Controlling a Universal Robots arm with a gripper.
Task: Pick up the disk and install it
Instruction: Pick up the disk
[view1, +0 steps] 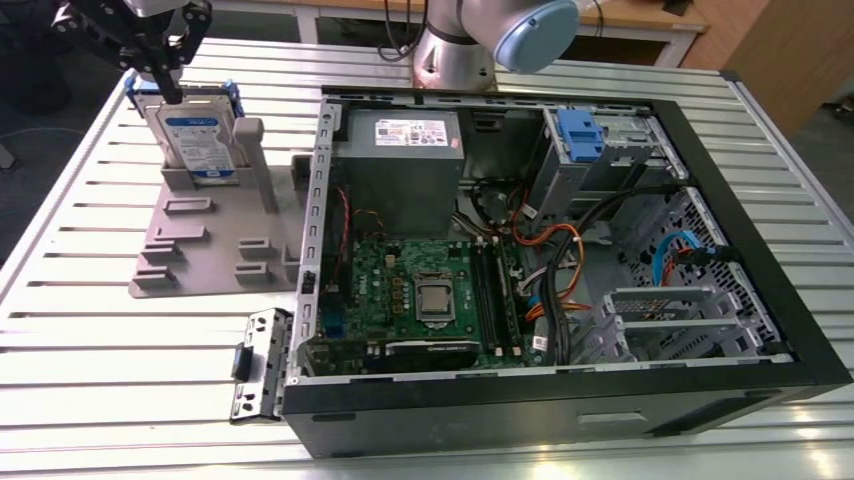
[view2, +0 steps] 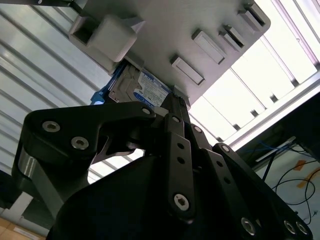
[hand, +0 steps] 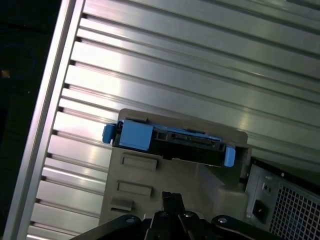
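The disk (view1: 198, 140) stands upright in a slot of a grey holder (view1: 200, 240) on the table, at the exterior view's upper left. It is silver with a white-and-blue label and blue rails. My gripper (view1: 168, 92) hangs just above its top edge, fingers drawn together with nothing between them. In the first wrist view the disk's (hand: 170, 140) upper edge and blue rail ends lie beyond my gripper (hand: 171, 197), apart from it. The second wrist view has the disk's label (view2: 150, 87) just past my gripper (view2: 172, 97), under the holder (view2: 175, 30).
An open computer case (view1: 747, 230) lies on the slatted table to the exterior view's right of the holder. Inside are a grey power supply (view1: 398, 150), a green motherboard (view1: 414, 290) and a drive cage with a blue latch (view1: 581, 130). A loose metal bracket (view1: 260, 365) lies near the case's front corner.
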